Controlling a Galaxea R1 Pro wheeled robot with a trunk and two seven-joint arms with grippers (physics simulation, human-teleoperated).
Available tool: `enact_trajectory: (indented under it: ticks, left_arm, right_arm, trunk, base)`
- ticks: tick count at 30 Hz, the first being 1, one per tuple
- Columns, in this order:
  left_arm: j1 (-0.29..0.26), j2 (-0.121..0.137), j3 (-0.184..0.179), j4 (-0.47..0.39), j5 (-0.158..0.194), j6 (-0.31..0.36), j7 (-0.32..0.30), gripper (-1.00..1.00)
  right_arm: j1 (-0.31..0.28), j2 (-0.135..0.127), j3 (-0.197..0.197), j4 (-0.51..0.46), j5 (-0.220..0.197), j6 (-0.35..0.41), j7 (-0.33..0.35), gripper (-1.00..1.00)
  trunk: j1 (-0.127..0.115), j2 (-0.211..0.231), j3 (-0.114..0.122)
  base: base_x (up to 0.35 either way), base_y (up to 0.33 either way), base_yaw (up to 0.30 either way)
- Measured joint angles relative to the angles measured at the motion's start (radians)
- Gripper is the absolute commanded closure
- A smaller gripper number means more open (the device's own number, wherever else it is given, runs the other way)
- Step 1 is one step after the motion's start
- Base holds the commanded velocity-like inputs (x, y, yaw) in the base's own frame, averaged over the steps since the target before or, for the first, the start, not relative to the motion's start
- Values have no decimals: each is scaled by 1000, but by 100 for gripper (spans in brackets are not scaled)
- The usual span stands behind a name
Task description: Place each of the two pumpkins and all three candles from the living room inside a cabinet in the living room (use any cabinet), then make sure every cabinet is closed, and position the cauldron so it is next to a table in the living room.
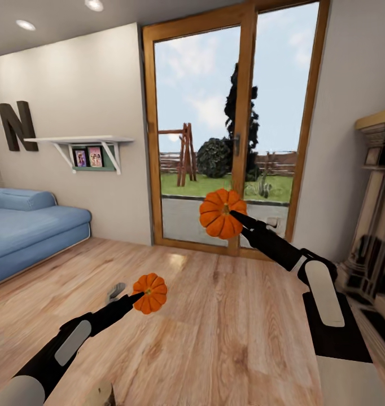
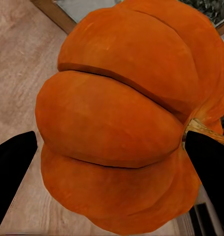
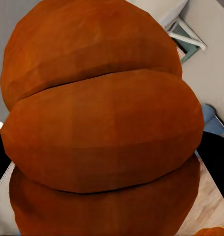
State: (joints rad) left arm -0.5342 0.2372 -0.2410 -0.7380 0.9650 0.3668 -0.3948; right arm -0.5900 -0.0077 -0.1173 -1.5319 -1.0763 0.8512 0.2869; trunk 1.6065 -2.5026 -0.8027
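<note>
You've got a pumpkin in each gripper. Left gripper [image 1: 137, 295], lower left of the head view, is clamped on the left pumpkin [image 1: 150, 293], held low above the wood floor [image 1: 215, 332]. In the left wrist view that pumpkin [image 2: 126, 118] sits between the two dark fingers [image 2: 11, 172], one at each side, pressed against its ribs, w/ floor planks behind.

Right gripper [image 1: 233, 214], centre of the head view, is clamped on the right pumpkin [image 1: 222, 213], held higher and further out, in front of the glass door [image 1: 232, 129]. In the right wrist view the right pumpkin [image 3: 102, 123] takes nearly all the frame; dark finger edges show at both sides, so grip looks closed on it.

Around you: wood-framed glass door straight ahead, garden w/ a wooden swing frame [image 1: 184, 155] and dark bushes [image 1: 215, 158] behind it. Blue sofa [image 1: 29, 231] at mid left against the wall. Above it a white wall shelf [image 1: 82, 141] w/ two small framed pics, and a big dark letter N [image 1: 16, 125] at upper left. At right edge, a tall dark-and-cream piece of furniture [image 1: 379, 214], close to your right arm. The small grey shape just left of the left pumpkin is part of your left gripper. A tan shape [image 1: 100, 395] at bottom edge, unclear. Floor btwn you and the door is open.
</note>
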Motion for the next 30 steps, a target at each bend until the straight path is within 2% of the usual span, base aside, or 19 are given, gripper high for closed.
enact_trajectory:
  ticks: [5, 12, 18, 30]
  left_arm:
    - [0, 0, 0, -2, -1, -1, 1, 100]
    - [0, -3, -2, -4, -2, -1, 4, 100]
    - [0, -7, -1, -4, 0, -4, 6, 100]
    - [0, -9, -3, -5, -1, -7, 7, 100]
  right_arm:
    - [0, 0, 1, 0, 4, -1, 0, 100]
    - [0, 0, 1, 1, 4, -1, -1, 100]
    - [0, 0, 1, 1, 0, 0, -3, 100]
    - [0, 0, -3, 4, -5, 0, -5, 100]
  trunk:
    - [0, 0, 2]
    - [-3, 2, 29]
    - [-6, 3, 52]
    - [-51, 85, 88]
  base:
    - [-22, 0, 284]
    - [-1, 0, 281]
    - [0, 0, 65]
    - [0, 0, 2]
